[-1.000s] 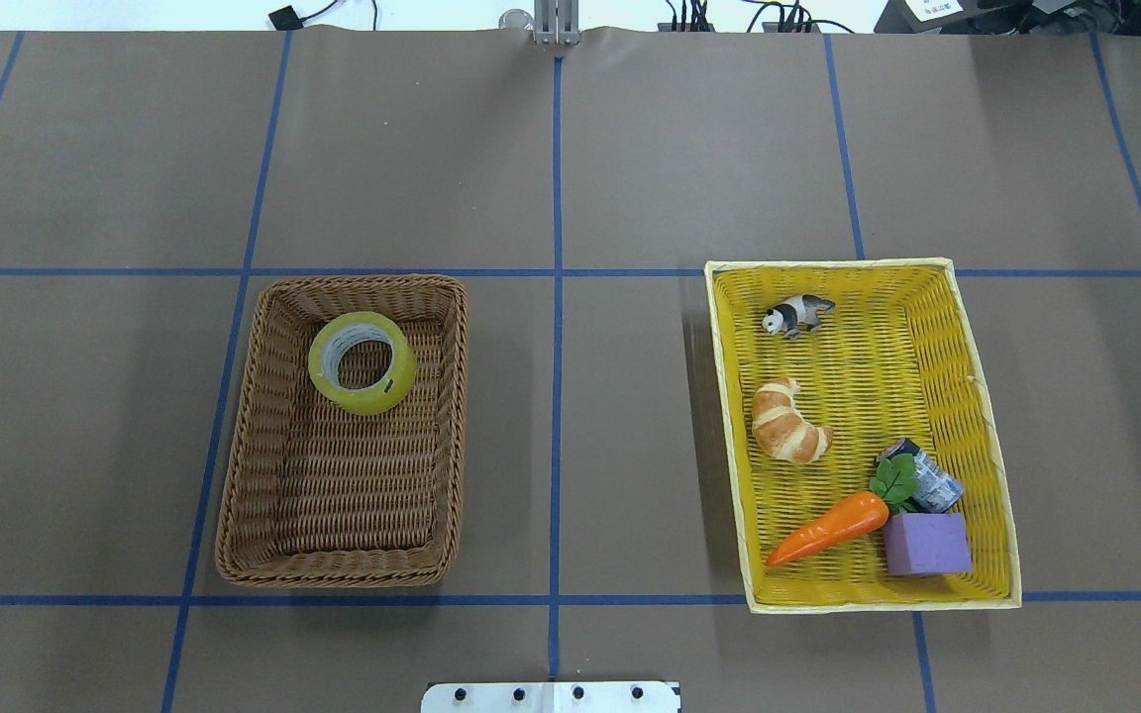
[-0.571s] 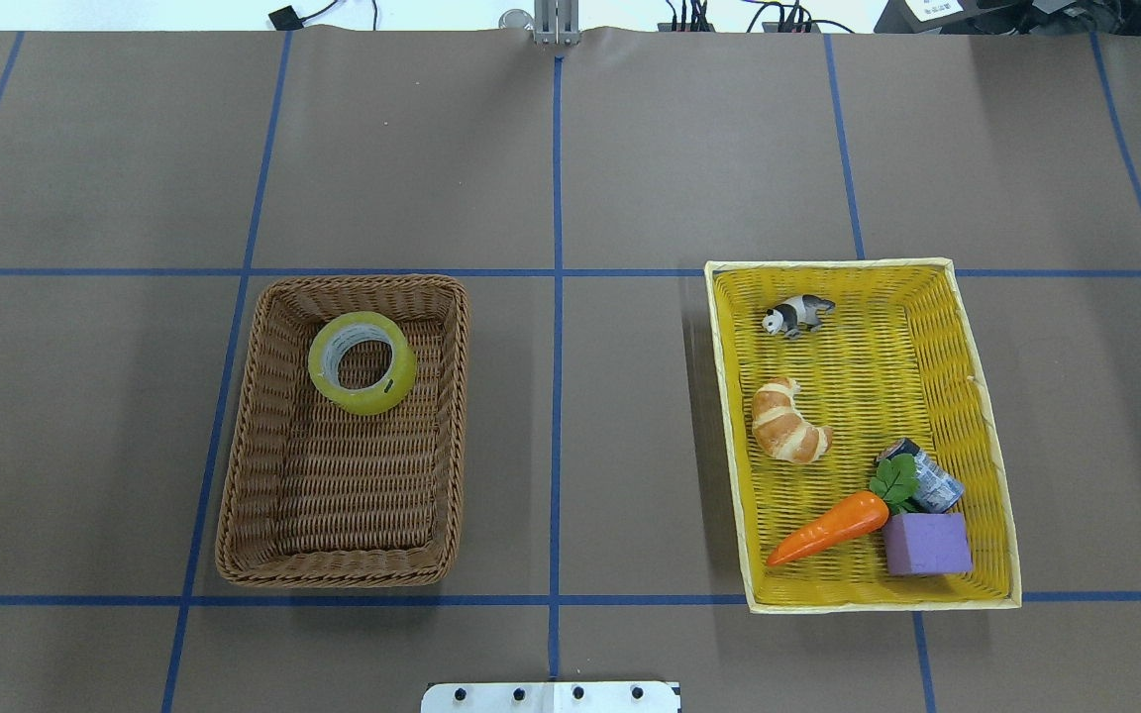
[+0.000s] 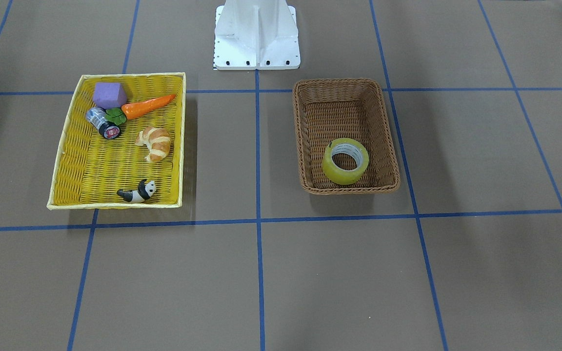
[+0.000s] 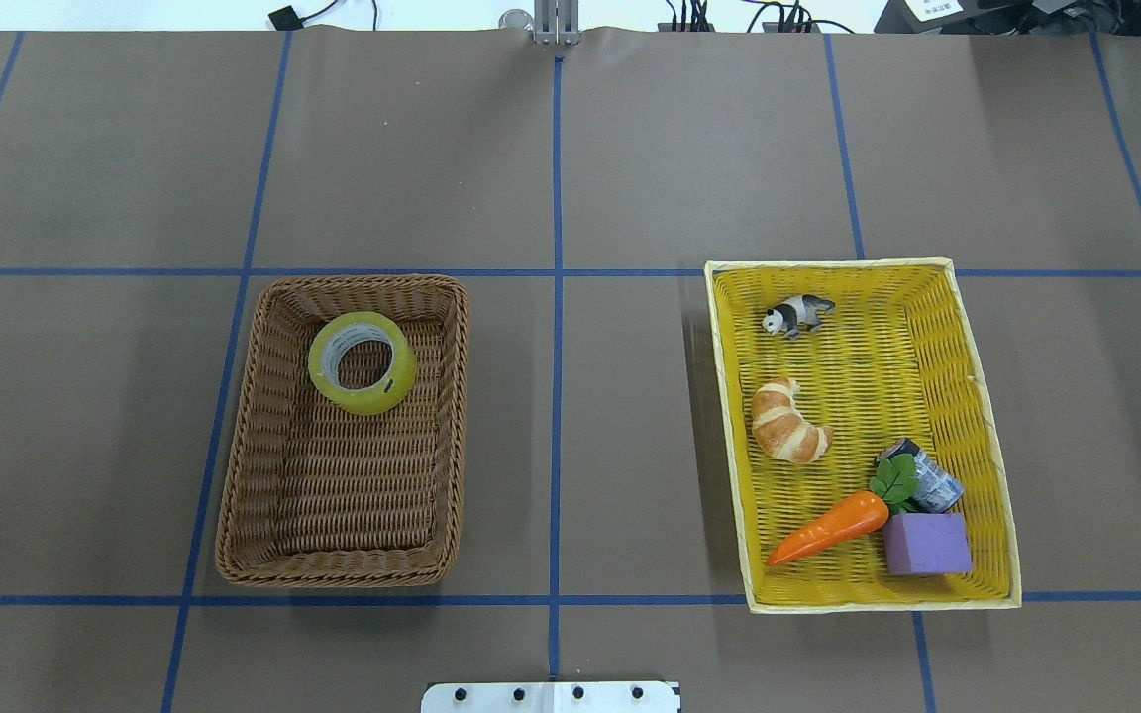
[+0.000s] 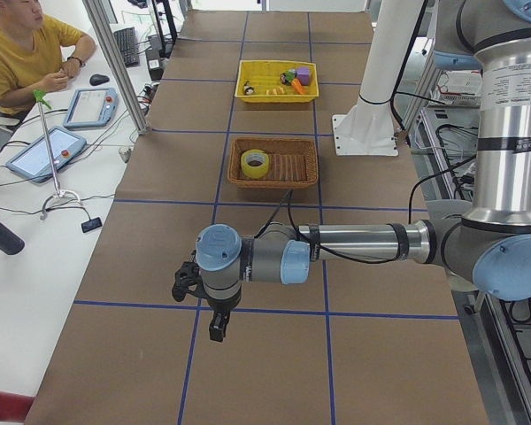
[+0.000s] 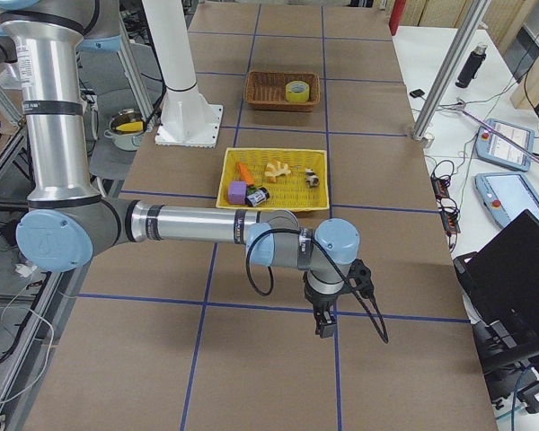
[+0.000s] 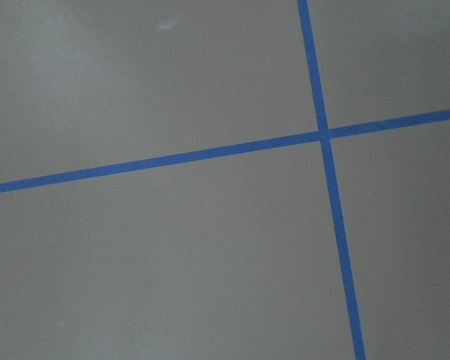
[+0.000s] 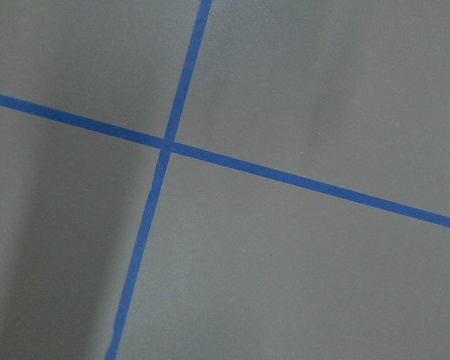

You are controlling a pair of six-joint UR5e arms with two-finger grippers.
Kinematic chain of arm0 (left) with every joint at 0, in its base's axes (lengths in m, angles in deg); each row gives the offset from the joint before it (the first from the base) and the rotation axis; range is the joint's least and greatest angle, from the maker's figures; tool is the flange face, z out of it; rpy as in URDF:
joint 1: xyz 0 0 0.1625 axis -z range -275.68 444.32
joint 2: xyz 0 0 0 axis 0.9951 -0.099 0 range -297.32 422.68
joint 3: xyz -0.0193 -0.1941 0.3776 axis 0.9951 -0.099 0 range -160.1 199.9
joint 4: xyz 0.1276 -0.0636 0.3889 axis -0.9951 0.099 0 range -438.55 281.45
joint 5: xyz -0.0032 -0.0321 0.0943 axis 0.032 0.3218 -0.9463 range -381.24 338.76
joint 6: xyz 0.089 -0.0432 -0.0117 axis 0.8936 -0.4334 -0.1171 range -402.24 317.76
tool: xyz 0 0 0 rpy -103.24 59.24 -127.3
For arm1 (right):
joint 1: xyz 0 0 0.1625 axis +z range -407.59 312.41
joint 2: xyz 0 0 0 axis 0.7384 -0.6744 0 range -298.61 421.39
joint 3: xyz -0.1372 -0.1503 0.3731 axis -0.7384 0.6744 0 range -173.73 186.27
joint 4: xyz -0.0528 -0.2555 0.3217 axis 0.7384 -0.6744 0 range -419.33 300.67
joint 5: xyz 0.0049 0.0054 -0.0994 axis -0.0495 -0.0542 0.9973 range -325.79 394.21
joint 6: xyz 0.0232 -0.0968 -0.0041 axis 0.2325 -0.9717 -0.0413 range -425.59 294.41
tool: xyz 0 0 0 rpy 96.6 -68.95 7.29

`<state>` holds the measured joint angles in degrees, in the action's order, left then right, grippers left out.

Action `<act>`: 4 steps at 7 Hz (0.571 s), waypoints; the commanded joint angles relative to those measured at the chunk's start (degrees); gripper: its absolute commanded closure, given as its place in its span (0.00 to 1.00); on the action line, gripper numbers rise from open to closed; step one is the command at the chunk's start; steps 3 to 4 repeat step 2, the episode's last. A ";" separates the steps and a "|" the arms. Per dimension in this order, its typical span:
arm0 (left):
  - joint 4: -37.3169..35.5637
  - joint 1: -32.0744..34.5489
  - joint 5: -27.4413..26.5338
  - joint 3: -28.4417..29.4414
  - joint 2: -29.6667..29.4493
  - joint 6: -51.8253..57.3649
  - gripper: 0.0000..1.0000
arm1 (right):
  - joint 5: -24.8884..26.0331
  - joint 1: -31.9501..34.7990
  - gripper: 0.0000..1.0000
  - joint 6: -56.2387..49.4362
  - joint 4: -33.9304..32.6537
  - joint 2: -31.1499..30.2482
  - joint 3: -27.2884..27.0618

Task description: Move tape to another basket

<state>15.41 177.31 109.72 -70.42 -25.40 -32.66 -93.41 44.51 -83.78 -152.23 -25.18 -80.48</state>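
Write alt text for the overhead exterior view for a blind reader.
A yellow tape roll lies flat at the far end of a brown wicker basket on the left. At right, a yellow woven tray holds a panda, croissant, can, carrot and purple block.

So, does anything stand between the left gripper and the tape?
Nothing visible lies on the table between the left gripper and the tape. Only the wall of the brown basket surrounds the tape, and from above the tape is uncovered.

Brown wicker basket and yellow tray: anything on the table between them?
No objects. Overhead view shows only bare table with one blue grid line between the basket and the tray.
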 commanded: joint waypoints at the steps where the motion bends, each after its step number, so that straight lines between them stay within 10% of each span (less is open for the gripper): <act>1: 0.00 0.00 0.00 -0.03 0.02 0.00 0.01 | 0.00 -0.08 0.00 0.00 0.00 0.00 -0.09; 4: 0.00 0.00 0.00 -0.03 0.02 0.09 0.01 | -0.09 0.01 0.00 0.00 0.00 0.00 -0.09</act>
